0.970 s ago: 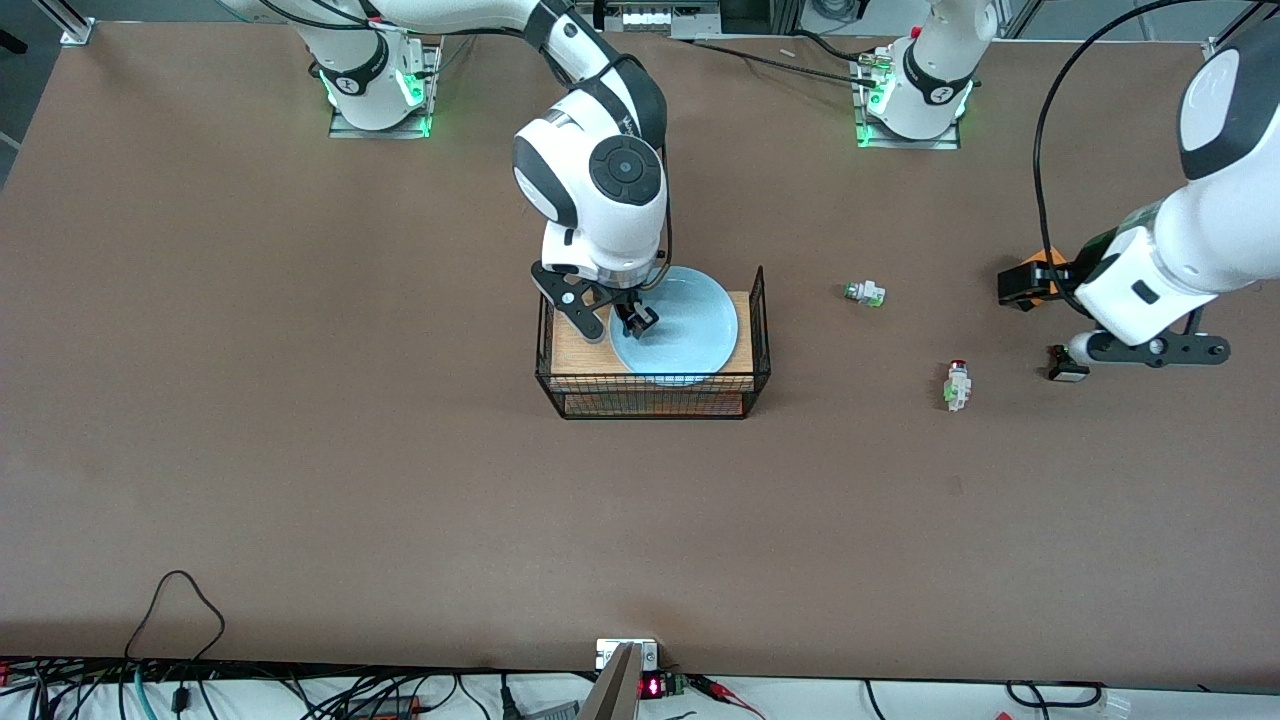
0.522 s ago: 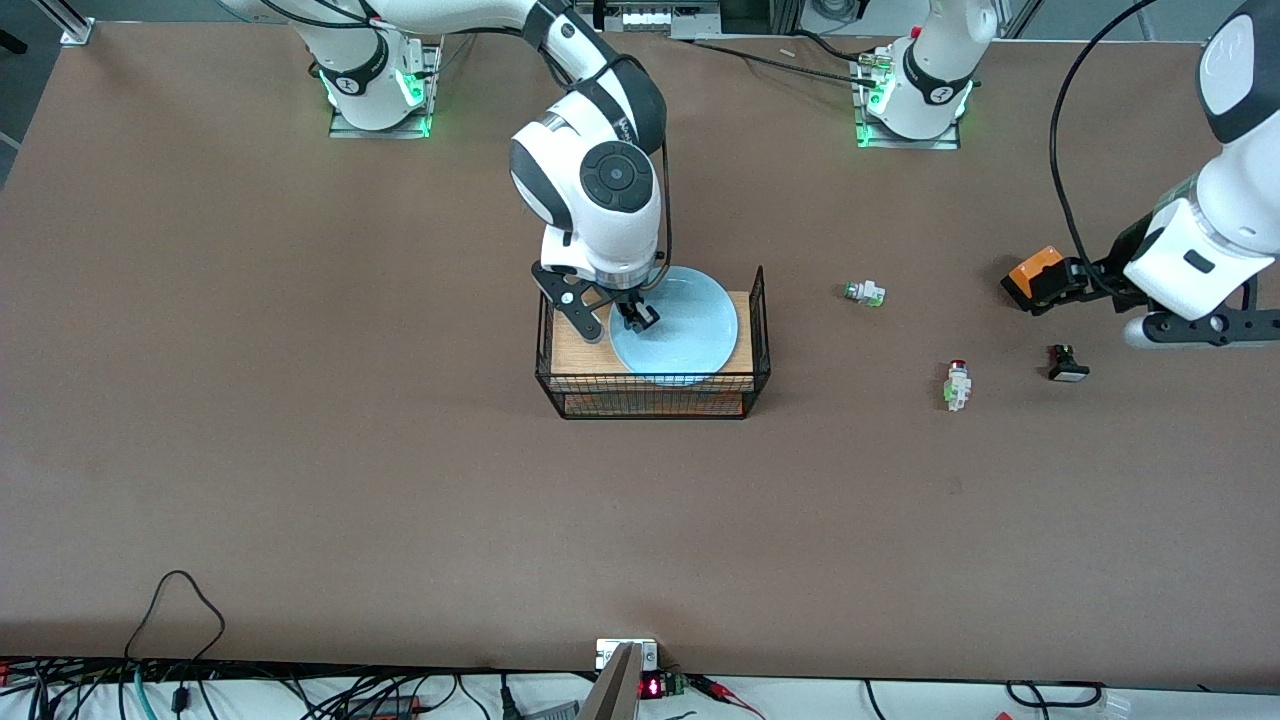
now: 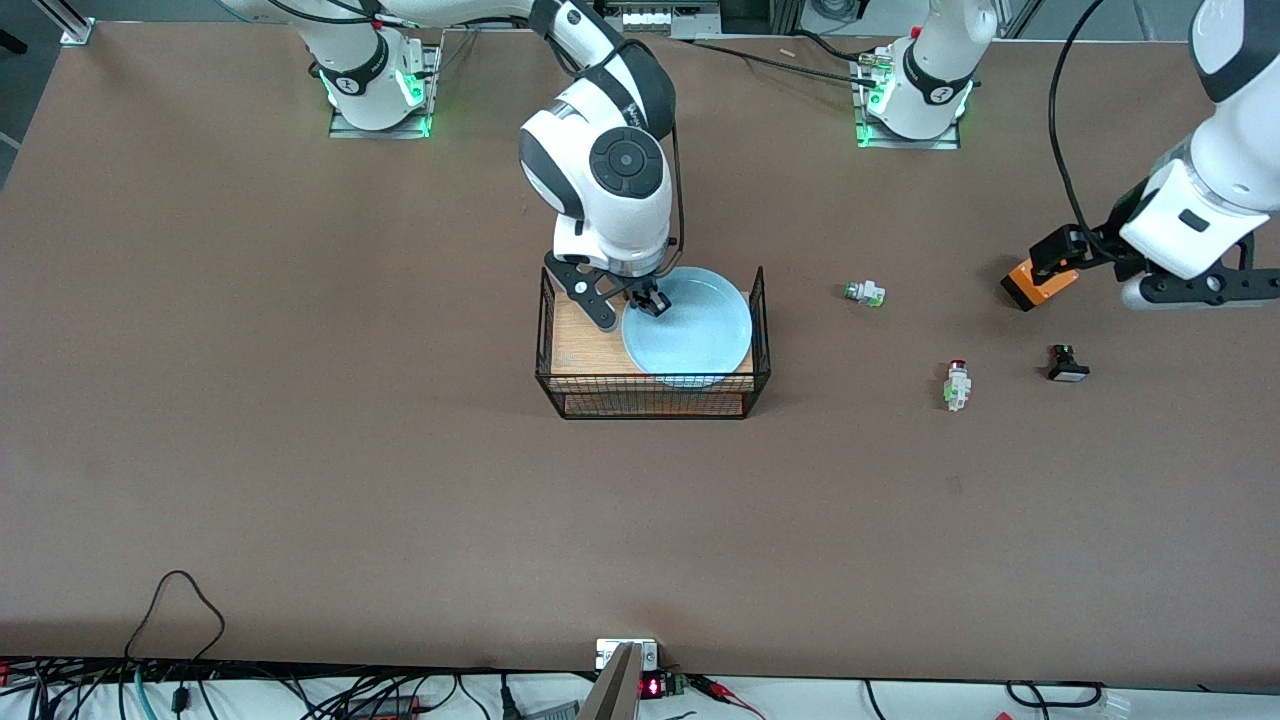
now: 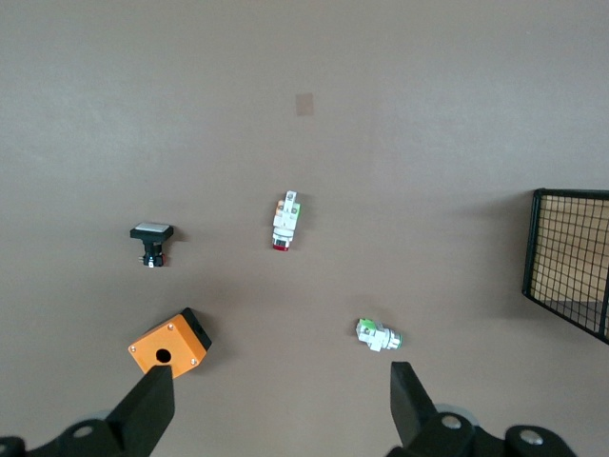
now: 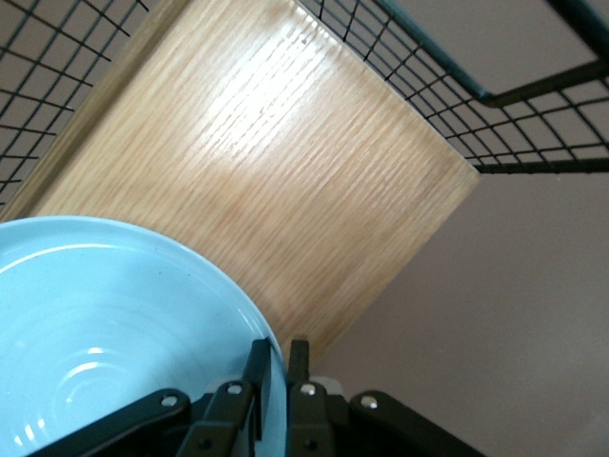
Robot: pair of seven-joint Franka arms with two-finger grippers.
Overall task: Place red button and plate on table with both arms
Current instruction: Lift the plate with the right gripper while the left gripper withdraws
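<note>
The light blue plate [image 3: 695, 335] lies over the wood top of the wire rack [image 3: 570, 345]. My right gripper [image 3: 650, 300] is shut on the plate's rim at the edge toward the arms' bases; in the right wrist view the gripper [image 5: 278, 357] pinches the rim of the plate [image 5: 105, 324]. The red button [image 3: 957, 385] lies on the brown table [image 3: 300, 450], toward the left arm's end; it also shows in the left wrist view [image 4: 285, 221]. My left gripper [image 3: 1195, 290] hangs open and empty high over the table [image 4: 281, 409], holding nothing.
A whitish unit without a red cap [image 3: 864, 293] lies between the rack and the red button. A black button with a white cap [image 3: 1067, 365] and an orange box [image 3: 1035, 283] lie near the left gripper. The rack has raised wire sides [image 5: 457, 67].
My left gripper rose away from the black button and drew back toward the table's end. My right gripper shifted the plate a little toward the left arm's end of the rack.
</note>
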